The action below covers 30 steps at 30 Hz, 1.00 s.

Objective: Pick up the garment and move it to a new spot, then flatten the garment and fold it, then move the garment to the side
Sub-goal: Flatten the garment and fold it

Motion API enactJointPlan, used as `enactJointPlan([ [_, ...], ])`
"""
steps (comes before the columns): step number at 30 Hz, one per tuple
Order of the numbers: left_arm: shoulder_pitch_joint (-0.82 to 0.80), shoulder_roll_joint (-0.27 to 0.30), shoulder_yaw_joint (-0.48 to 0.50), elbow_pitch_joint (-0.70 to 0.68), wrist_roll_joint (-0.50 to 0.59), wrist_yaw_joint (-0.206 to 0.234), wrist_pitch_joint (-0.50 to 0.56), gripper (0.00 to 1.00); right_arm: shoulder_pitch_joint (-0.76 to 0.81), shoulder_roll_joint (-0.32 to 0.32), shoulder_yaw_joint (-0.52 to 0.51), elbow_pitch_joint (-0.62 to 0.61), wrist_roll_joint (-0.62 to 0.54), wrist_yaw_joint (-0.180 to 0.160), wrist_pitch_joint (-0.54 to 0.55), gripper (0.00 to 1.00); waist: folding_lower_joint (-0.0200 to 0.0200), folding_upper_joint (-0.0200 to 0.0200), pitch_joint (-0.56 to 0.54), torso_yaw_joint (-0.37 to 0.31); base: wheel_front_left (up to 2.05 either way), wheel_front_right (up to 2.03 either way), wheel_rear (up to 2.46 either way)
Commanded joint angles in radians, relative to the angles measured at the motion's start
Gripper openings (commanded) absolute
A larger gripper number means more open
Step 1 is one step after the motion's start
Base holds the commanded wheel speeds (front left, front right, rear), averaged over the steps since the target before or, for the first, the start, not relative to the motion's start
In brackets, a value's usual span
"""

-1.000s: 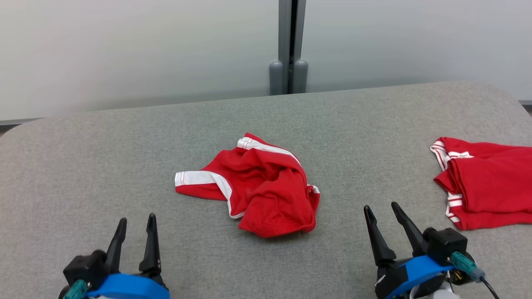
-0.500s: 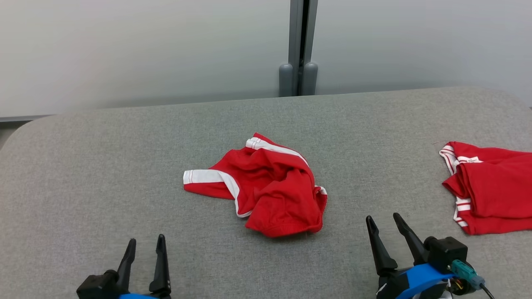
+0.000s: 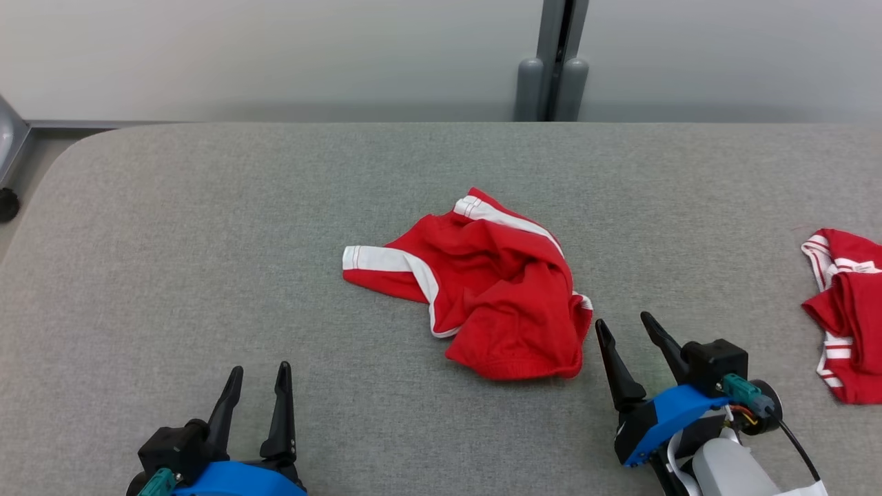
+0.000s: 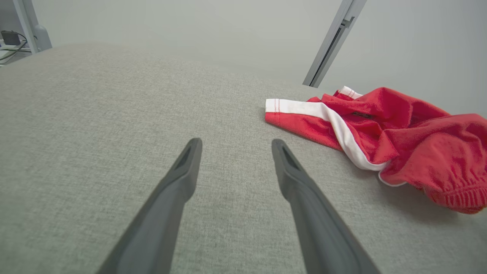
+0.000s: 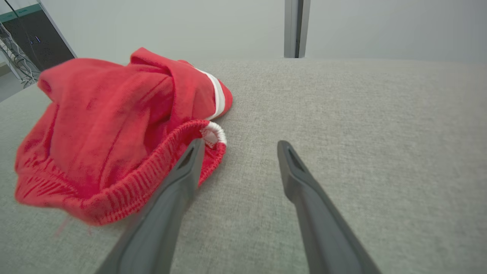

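The left gripper is hanging nearest the robot, below and left of the garment and well apart from it. Its jaws are standing wide with nothing between them. The right gripper is sitting just beside the garment's lower right corner, jaws likewise spread and empty. In the right wrist view one of its fingers is overlapping the ribbed waistband, though I cannot tell whether it is touching the cloth.

The garment is lying crumpled near the middle of the grey padded table, its layers bunched over one another. That bunching is posing the main risk: a pinch at the waistband may be catching one layer or several, leaving the bundle lifting twisted and resisting flattening. A finger sliding in low is also risking shoving the heap instead of gripping it.

Well to the right of the garment, a second red garment is lying. Carrying the first one that way is risking tangling the two.
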Motion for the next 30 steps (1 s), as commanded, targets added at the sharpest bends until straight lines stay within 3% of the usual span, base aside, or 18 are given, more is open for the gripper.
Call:
enactJointPlan([
  [1,-0.020,0.012,0.000,-0.001,-0.009,0.002,-0.002,1.00,-0.031,-0.003,-0.002,0.021,-0.009,0.000,-0.001,1.00,-0.0001,0.0000,0.032,0.032,0.00,0.00,0.00],
  [15,-0.074,0.026,-0.025,-0.001,-0.051,0.002,-0.002,1.00,-0.134,-0.003,-0.042,0.116,-0.047,0.000,-0.001,1.00,-0.0001,0.0000,0.102,0.083,0.00,0.00,0.00],
  [16,-0.078,0.026,-0.026,-0.001,-0.054,0.002,-0.002,1.00,-0.137,-0.003,-0.045,0.115,-0.050,0.000,-0.001,0.80,-0.0001,0.0000,0.103,0.083,0.00,0.00,0.00],
  [17,-0.081,0.026,-0.027,-0.002,-0.056,0.002,-0.002,1.00,-0.141,-0.003,-0.046,0.112,-0.051,0.000,0.000,0.22,-0.0001,0.0000,0.105,0.084,0.00,0.00,0.00],
  [18,-0.084,0.026,-0.027,-0.002,-0.057,0.002,-0.002,1.00,-0.145,-0.003,-0.047,0.105,-0.050,0.000,0.000,0.00,-0.0001,0.0000,0.107,0.083,0.00,0.00,0.00],
  [30,-0.062,0.017,-0.046,0.015,-0.062,0.002,-0.002,1.00,-0.267,-0.003,-0.117,-0.152,-0.116,0.000,-0.002,0.00,-0.0001,0.0000,0.053,0.068,0.00,0.00,0.00],
])
